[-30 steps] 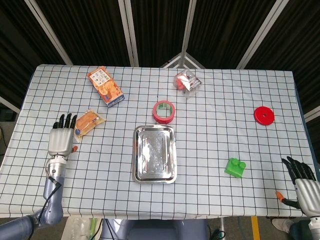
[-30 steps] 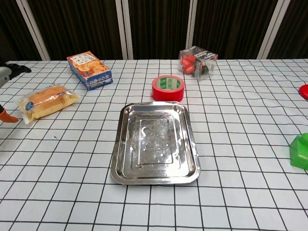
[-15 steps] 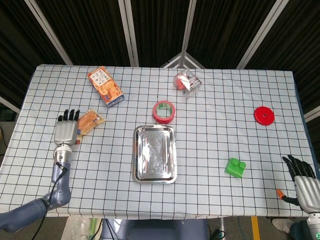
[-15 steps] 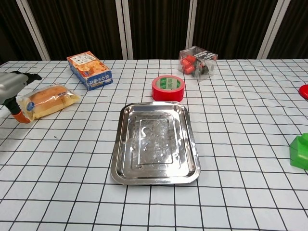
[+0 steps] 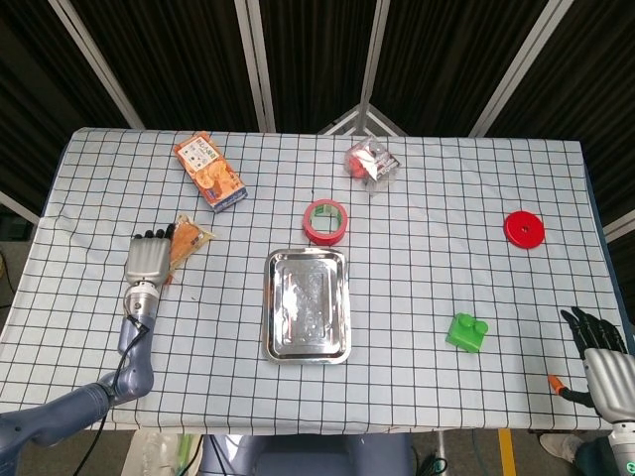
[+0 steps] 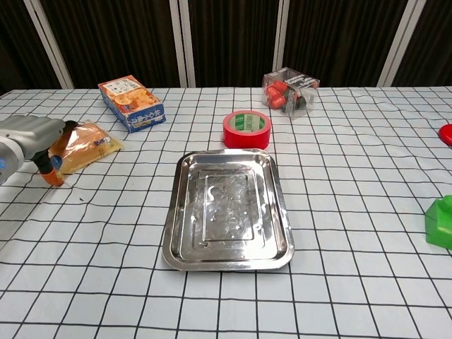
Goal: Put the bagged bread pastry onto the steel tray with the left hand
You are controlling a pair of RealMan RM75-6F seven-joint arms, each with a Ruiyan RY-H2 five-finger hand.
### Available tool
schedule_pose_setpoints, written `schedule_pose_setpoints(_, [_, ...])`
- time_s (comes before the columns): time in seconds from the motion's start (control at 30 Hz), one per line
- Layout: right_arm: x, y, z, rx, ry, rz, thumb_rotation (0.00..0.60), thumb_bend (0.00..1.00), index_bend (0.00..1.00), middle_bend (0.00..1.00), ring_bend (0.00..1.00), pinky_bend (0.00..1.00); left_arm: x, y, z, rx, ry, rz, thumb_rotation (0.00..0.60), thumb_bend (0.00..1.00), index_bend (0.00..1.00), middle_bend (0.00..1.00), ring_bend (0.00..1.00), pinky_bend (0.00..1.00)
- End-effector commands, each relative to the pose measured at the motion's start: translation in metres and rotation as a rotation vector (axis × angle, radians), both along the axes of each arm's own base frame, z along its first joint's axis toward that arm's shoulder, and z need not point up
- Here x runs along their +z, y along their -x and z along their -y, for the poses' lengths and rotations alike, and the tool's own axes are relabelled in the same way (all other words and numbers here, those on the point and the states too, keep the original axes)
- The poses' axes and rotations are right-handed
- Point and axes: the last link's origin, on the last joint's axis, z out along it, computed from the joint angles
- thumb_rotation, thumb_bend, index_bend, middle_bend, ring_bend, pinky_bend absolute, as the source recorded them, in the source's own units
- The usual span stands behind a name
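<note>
**Left hand at the pastry, tray waiting mid-table**

A table covered with a black-gridded white cloth (image 5: 417, 297) stood before dark slatted panels. At far left, the left hand (image 5: 147, 262) lay palm-down over the near end of the bagged pastry (image 5: 185, 241), which rested on the cloth at the left edge, well apart from the tray. Its fingers were curled down at the bag; whether they had closed on it could not be told from either view, the chest camera showing only the back of the hand with the bag just beyond. The reach seemed placed for a grasp from above, since the flat, soft bag offers little to grip at the sides. Behind the pastry lay an orange box (image 5: 209, 172), set at an angle and out of the likely path. The steel tray (image 5: 306, 304) sat empty at mid-table, long axis running away from the robot, leaving a free rightward line from the pastry. Beyond it stood a red tape roll (image 5: 325, 220) and a clear box (image 5: 372, 164) of red and white pieces. Further right were a green block (image 5: 466, 331) and a red disc (image 5: 523, 228). At the near right corner the right hand (image 5: 601, 362) hung idle, fingers apart, holding nothing, clear of the work.
</note>
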Motion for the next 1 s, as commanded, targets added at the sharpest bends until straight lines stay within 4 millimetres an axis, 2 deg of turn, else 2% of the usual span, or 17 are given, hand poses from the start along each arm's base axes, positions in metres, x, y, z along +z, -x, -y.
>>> schedule_pose_setpoints(0.03, [0.0,0.0,0.0,0.002,0.0,0.0,0.6,0.3,0.0,0.0,0.0,0.0,0.0,-0.002,0.0,-0.004,-0.01,0.008,0.6,0.25,0.23,0.4,0.39,0.42])
schedule_pose_setpoints(0.27, [0.0,-0.001,0.0,0.004,-0.002,0.0,0.6,0.3,0.0,0.0,0.0,0.0,0.007,-0.01,0.006,-0.046,-0.047,0.045,0.6,0.26,0.27,0.46,0.44,0.47])
schedule_pose_setpoints(0.4, [-0.002,-0.001,0.0,0.005,-0.008,-0.001,0.6,0.3,0.0,0.0,0.0,0.0,0.02,-0.016,0.012,-0.081,-0.082,0.069,0.6,0.26,0.29,0.47,0.45,0.48])
schedule_pose_setpoints(0.57, [-0.003,-0.002,0.0,0.004,-0.011,0.0,0.6,0.3,0.0,0.0,0.0,0.0,0.035,-0.033,0.022,-0.158,-0.122,0.112,0.6,0.26,0.28,0.47,0.45,0.48])
schedule_pose_setpoints(0.67, [-0.002,-0.002,0.0,0.007,-0.012,0.005,0.6,0.3,0.0,0.0,0.0,0.0,0.038,-0.052,0.026,-0.218,-0.124,0.139,0.6,0.26,0.28,0.46,0.45,0.48])
schedule_pose_setpoints(0.77, [-0.001,-0.002,0.0,0.008,-0.01,0.012,0.6,0.3,0.0,0.0,0.0,0.0,0.032,-0.079,0.027,-0.282,-0.108,0.158,0.6,0.26,0.29,0.45,0.45,0.48])
schedule_pose_setpoints(0.87, [0.001,-0.002,0.001,0.013,-0.004,0.023,0.6,0.3,0.0,0.0,0.0,0.0,0.017,-0.11,0.026,-0.346,-0.083,0.173,0.6,0.26,0.31,0.44,0.45,0.48])
schedule_pose_setpoints(0.9, [0.003,-0.002,0.001,0.015,-0.002,0.026,0.6,0.3,0.0,0.0,0.0,0.0,0.008,-0.124,0.026,-0.379,-0.064,0.175,0.6,0.26,0.31,0.44,0.45,0.48])
schedule_pose_setpoints(1.0, [0.005,-0.001,0.002,0.014,0.0,0.034,0.6,0.3,0.0,0.0,0.0,0.0,-0.015,-0.152,0.026,-0.417,-0.022,0.176,0.6,0.26,0.31,0.44,0.44,0.48])
